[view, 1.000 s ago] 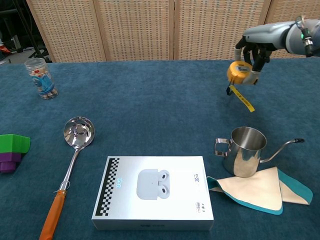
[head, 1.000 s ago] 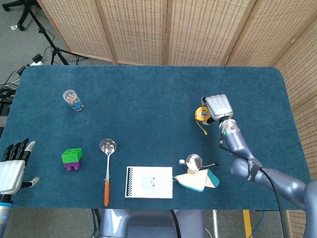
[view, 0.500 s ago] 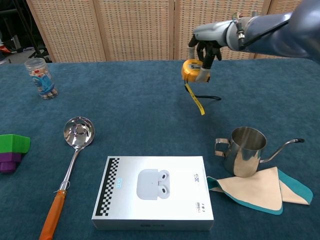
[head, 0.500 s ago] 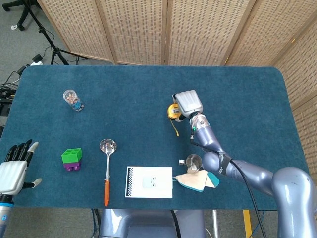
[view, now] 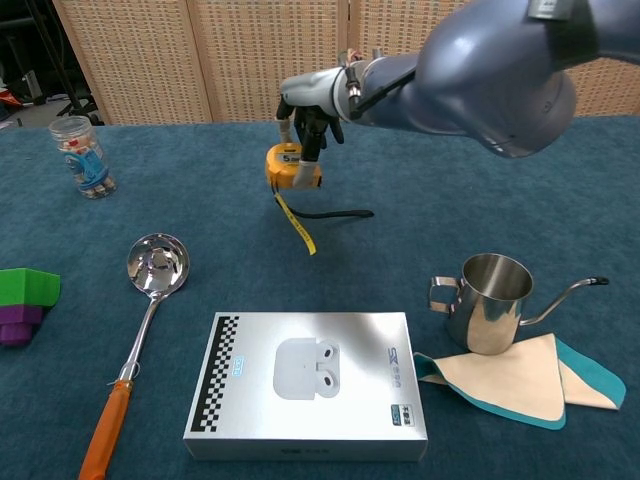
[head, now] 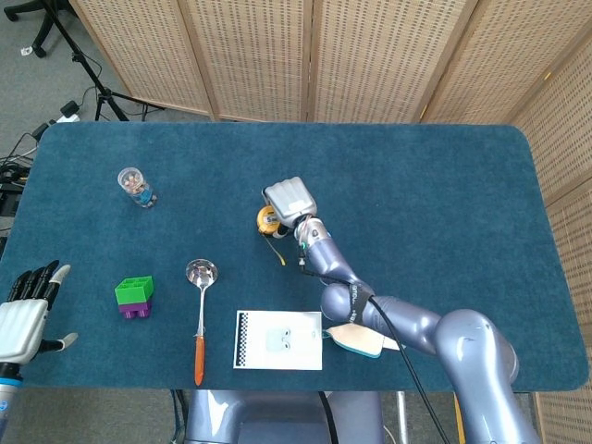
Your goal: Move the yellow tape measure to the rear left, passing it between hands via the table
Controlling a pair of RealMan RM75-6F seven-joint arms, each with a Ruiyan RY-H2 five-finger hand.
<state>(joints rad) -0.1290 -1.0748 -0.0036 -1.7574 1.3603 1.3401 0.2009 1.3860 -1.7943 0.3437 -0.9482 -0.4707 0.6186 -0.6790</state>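
My right hand (head: 289, 199) (view: 308, 112) holds the yellow tape measure (head: 268, 220) (view: 286, 166) near the middle of the blue table, fingers wrapped over its top. A short length of yellow tape (view: 297, 224) trails from it toward the front and a black cord to the right. Whether the case rests on the table or hangs just above it I cannot tell. My left hand (head: 23, 314) hovers at the table's front left edge, fingers spread and nothing in it; the chest view does not show it.
A small jar (head: 136, 188) stands rear left. A green and purple block (head: 135, 297), a ladle (head: 198, 314), a white earbuds box (head: 278, 339), a steel pitcher (view: 489, 301) and a folded cloth (view: 522, 380) lie along the front. Wicker screens stand behind the table.
My right arm has swept left across the table, carrying the tape measure from the right side to the middle. The left hand has barely moved.
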